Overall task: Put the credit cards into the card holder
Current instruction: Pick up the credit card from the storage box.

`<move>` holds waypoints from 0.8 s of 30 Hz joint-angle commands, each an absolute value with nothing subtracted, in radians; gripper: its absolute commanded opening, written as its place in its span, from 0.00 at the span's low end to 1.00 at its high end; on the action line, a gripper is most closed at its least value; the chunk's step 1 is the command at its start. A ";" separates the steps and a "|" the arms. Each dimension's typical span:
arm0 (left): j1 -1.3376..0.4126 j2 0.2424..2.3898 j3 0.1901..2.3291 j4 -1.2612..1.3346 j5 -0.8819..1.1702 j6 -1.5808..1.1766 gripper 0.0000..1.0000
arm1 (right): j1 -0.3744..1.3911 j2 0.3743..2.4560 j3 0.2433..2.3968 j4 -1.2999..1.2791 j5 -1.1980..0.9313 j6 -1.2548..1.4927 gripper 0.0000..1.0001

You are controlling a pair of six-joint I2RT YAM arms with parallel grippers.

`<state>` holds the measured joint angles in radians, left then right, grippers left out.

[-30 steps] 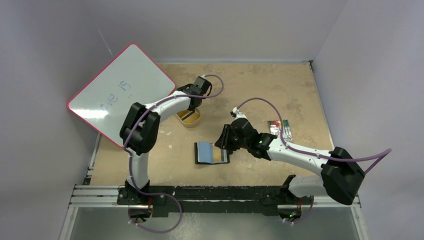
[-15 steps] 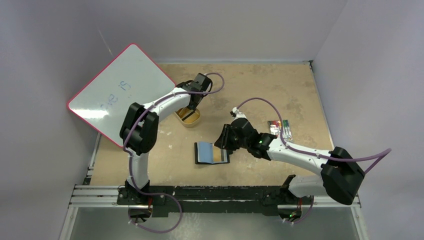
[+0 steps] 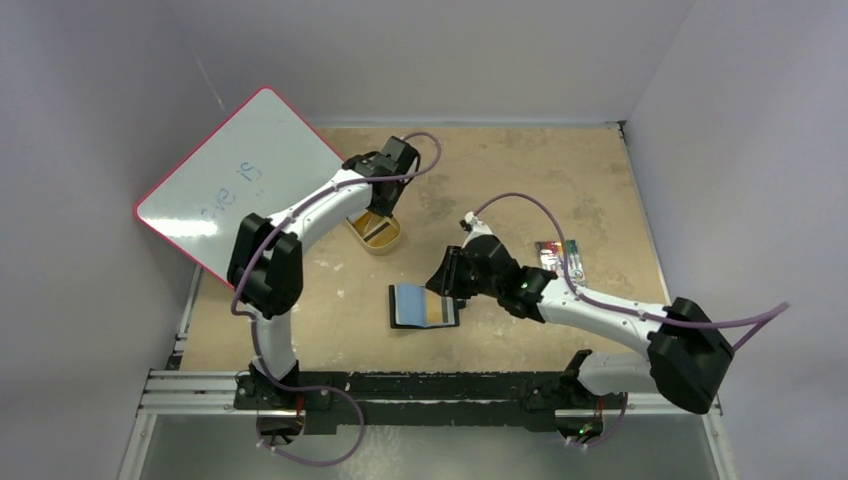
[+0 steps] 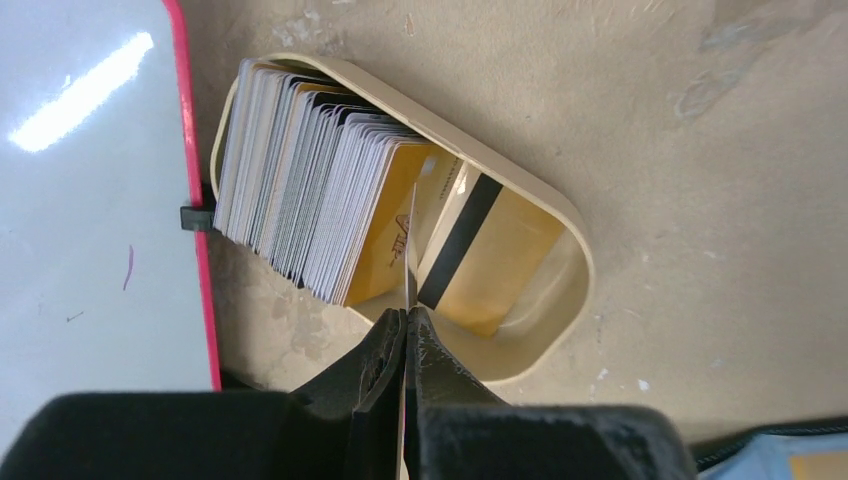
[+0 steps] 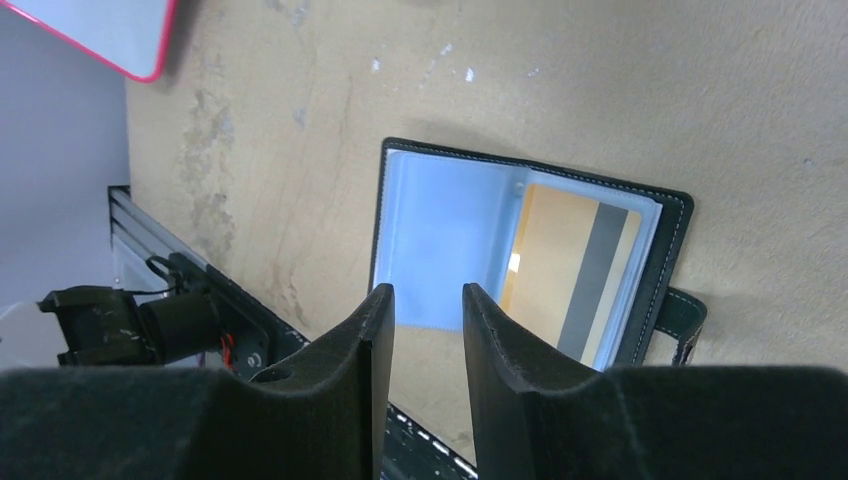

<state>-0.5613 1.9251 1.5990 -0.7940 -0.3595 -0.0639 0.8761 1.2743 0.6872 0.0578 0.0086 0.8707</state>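
Observation:
In the left wrist view my left gripper [image 4: 408, 312] is shut on one credit card [image 4: 410, 250], seen edge-on as a thin pale line over the gold oval tin [image 4: 560, 200]. The tin holds a leaning stack of cards [image 4: 300, 170] and a gold card with a black stripe [image 4: 500, 260]. The card holder [image 5: 440, 230] lies open on the table, blue lining up, with a gold striped card [image 5: 560, 270] in its right sleeve. My right gripper [image 5: 428, 290] hovers part open above its far edge, holding nothing.
A pink-rimmed whiteboard [image 3: 240, 185] leans at the back left, close to the tin [image 3: 378, 233]. A small multicoloured striped item [image 3: 560, 255] lies behind the right forearm. The holder's snap tab [image 5: 685, 320] sticks out on its right side.
My left gripper has closed on a card in the tin, and the left forearm has shifted slightly left and back. The right arm has stayed put.

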 commanded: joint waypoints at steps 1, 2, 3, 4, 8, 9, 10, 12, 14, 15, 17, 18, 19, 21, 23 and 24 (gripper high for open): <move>-0.551 1.811 1.612 -0.779 -0.318 -0.150 0.00 | 0.875 1.146 0.653 0.158 0.079 0.827 0.34; -0.551 1.799 1.604 -0.773 -0.313 -0.159 0.00 | 0.875 1.116 0.631 0.190 0.095 0.824 0.34; -0.550 1.785 1.593 -0.762 -0.306 -0.167 0.00 | 0.875 1.079 0.607 0.224 0.110 0.819 0.34; -0.551 1.772 1.581 -0.750 -0.297 -0.175 0.00 | 0.875 1.045 0.585 0.261 0.124 0.815 0.34; -0.549 1.705 1.531 -0.698 -0.205 -0.222 0.00 | 0.861 0.959 0.577 0.282 0.136 0.792 0.35; -0.549 1.681 1.512 -0.671 -0.172 -0.241 0.00 | 0.850 0.959 0.594 0.271 0.124 0.782 0.36; -0.549 1.654 1.485 -0.637 -0.133 -0.263 0.00 | 0.838 0.965 0.611 0.262 0.109 0.768 0.37; -0.549 1.586 1.407 -0.564 -0.078 -0.304 0.00 | 0.800 0.997 0.651 0.239 0.072 0.720 0.38; -0.548 1.536 1.357 -0.522 -0.051 -0.344 0.00 | 0.754 1.038 0.705 0.183 0.057 0.677 0.39; -0.548 1.513 1.340 -0.505 -0.026 -0.354 0.00 | 0.725 1.053 0.730 0.173 0.025 0.653 0.40; -0.546 1.469 1.315 -0.480 0.020 -0.379 0.00 | 0.671 1.072 0.759 0.185 -0.059 0.622 0.41; -0.546 1.444 1.302 -0.466 0.042 -0.398 0.00 | 0.650 1.079 0.773 0.197 -0.103 0.616 0.42; -0.546 1.420 1.287 -0.446 0.063 -0.423 0.00 | 0.631 1.086 0.784 0.214 -0.147 0.615 0.43; -0.546 1.366 1.245 -0.398 0.088 -0.474 0.00 | 0.603 1.096 0.805 0.251 -0.255 0.625 0.47; -0.546 1.323 1.207 -0.366 0.118 -0.516 0.00 | 0.592 1.102 0.818 0.289 -0.313 0.650 0.50; -0.546 1.301 1.190 -0.351 0.136 -0.532 0.00 | 0.587 1.105 0.819 0.310 -0.343 0.666 0.51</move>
<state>-0.5556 1.3979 1.2442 -0.4931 0.0303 -0.4129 0.6037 1.1065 0.7597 0.1989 -0.1501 0.6659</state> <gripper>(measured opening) 0.006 0.489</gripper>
